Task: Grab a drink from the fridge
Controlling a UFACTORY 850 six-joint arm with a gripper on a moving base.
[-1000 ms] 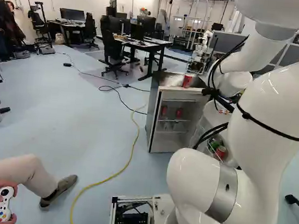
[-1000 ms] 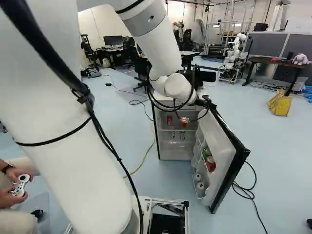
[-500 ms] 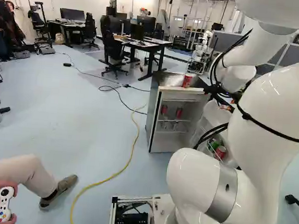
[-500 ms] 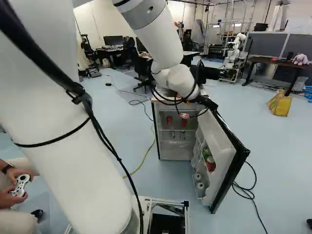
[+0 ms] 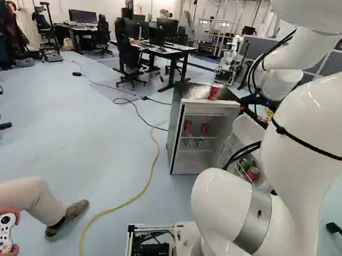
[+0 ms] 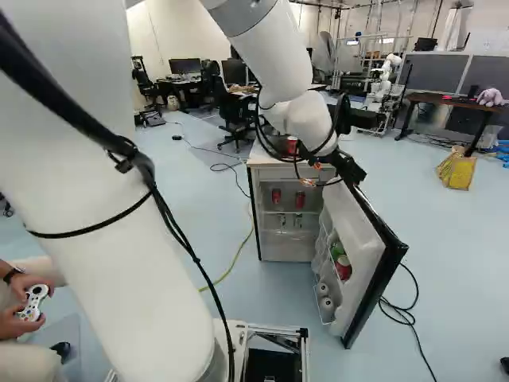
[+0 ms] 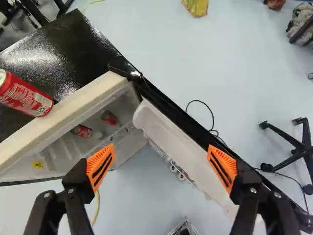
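The pincer (image 7: pixel 161 156) is spread wide and empty, pointing steeply down over the open door (image 6: pixel 350 227). Beyond, two red cans (image 7: pixel 82 130) stand upright inside the fridge (image 5: pixel 173 119), below the pincer and off past its fridge-side finger. Reaching either likely means lowering, shifting that way and tilting level with their upright sides.

Yellow label (image 7: pixel 37 165): inside fridge (image 7: pixel 80 44) | pale printed label (image 7: pixel 42 101): red can (image 7: pixel 19 93) | wording: not legible

The fridge (image 6: pixel 278 249)'s front gapes open, its swung-out door (image 6: pixel 364 263) walling one side.
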